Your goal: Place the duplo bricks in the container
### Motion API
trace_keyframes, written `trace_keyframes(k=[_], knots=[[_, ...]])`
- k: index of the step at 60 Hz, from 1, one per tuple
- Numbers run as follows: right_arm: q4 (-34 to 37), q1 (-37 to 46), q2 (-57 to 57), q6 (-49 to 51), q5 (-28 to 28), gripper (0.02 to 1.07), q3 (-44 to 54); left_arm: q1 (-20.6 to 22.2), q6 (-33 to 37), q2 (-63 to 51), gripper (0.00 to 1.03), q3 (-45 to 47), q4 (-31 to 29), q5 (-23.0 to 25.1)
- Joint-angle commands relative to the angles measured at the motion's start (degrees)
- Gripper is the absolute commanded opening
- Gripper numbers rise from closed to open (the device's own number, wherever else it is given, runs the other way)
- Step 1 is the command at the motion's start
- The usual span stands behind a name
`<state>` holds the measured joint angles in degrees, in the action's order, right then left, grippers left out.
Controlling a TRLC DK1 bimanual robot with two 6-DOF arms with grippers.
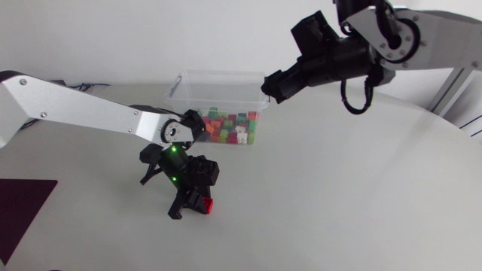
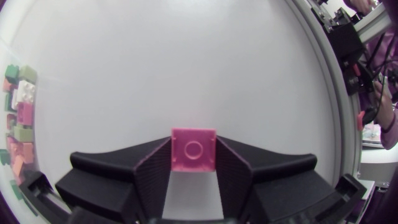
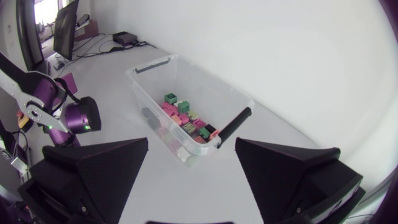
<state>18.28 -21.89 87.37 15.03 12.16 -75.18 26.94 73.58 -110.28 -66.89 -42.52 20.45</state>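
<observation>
A pink-red duplo brick [image 2: 193,149] sits between the two black fingers of my left gripper [image 2: 193,168], which is shut on it, both fingers pressing its sides. From above, the left gripper [image 1: 197,202] is down at the table with the red brick [image 1: 207,204] at its tip. The clear plastic container [image 1: 218,102] stands behind it, holding several coloured bricks [image 1: 230,128]. My right gripper [image 1: 269,84] hangs open in the air by the container's right end. In its own view the right gripper [image 3: 191,163] is open above the container [image 3: 186,106] with nothing between the fingers.
The round white table [image 1: 339,196] stretches wide to the right and front. A dark purple mat [image 1: 22,207] lies at the left edge. The container has black handles [image 3: 231,124] at its ends.
</observation>
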Motion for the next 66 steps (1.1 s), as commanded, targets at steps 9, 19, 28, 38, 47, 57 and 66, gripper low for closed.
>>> trace_keyframes(k=[9,19,28,38,47,57,66], knots=[[-4.92,2.82,-9.06,0.44,-2.41,1.03,11.72,-2.15,1.13,2.88,0.29,-3.16,-3.09,-0.14],[-6.07,3.96,-14.25,0.79,-4.60,1.03,17.70,-4.00,-0.54,4.63,0.29,-7.81,-5.38,1.09],[-6.15,4.14,-17.68,0.79,-7.07,1.03,21.56,-5.41,-4.41,4.81,0.30,-12.74,-5.29,2.32],[-6.24,4.14,-20.14,0.79,-10.93,1.03,25.43,-7.08,-9.77,4.11,0.30,-17.57,-3.18,3.55],[-5.89,3.96,-21.81,1.15,-14.36,1.03,27.80,-7.78,-13.38,3.23,0.31,-20.82,-1.60,3.63],[-5.71,3.43,-25.06,2.29,-17.26,1.03,30.62,-8.75,-21.20,0.59,0.32,-26.80,2.09,3.63],[-5.63,3.52,-27.52,2.73,-17.96,1.03,32.90,-9.01,-27.61,-0.99,0.33,-29.52,8.25,3.11]])
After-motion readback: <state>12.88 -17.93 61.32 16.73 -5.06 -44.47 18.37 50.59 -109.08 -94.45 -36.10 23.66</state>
